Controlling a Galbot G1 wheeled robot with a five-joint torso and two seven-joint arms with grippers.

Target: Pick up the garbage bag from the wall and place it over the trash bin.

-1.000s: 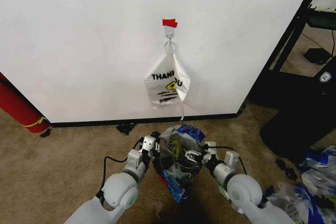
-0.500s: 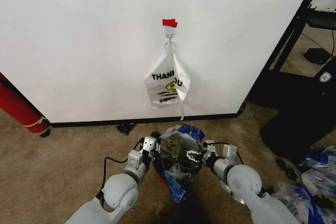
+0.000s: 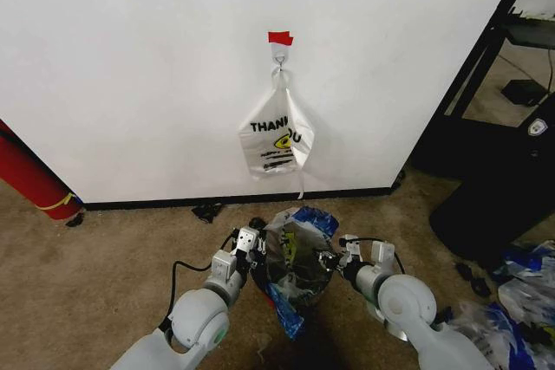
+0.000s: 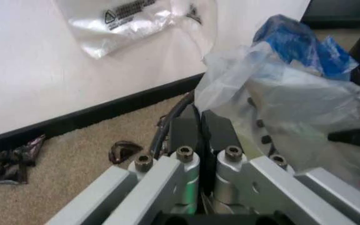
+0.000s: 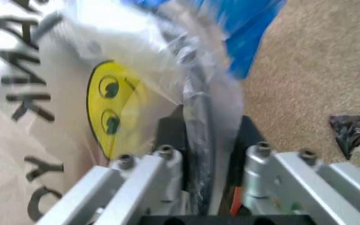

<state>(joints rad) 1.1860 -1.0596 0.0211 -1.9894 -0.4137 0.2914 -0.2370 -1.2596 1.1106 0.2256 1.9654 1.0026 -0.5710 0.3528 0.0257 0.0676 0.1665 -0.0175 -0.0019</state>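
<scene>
The garbage bag (image 3: 299, 257), see-through with blue handle strips and a yellow smiley face (image 5: 108, 105), is draped over the black mesh trash bin (image 3: 295, 288) on the carpet below the wall (image 3: 130, 58). My left gripper (image 3: 253, 253) is at the bag's left edge. Its fingers (image 4: 221, 131) are pressed together there, with the bag's plastic (image 4: 280, 98) bunched right beside them. My right gripper (image 3: 329, 259) is at the bag's right side. Its fingers (image 5: 170, 133) stand apart on either side of the bin's plastic-covered rim (image 5: 198, 117).
A white "THANK YOU" bag (image 3: 276, 140) hangs from a hook (image 3: 279, 56) under red tape (image 3: 280, 37). There is a red cylinder (image 3: 30, 179) at the left and a black stand (image 3: 494, 179) at the right. Plastic bags (image 3: 512, 301) are piled at the lower right. Dark scraps (image 3: 208, 210) lie by the baseboard.
My right gripper has moved down slightly at the bag's right edge and is closing there. The bag now lies flatter over the bin. The left gripper has hardly moved.
</scene>
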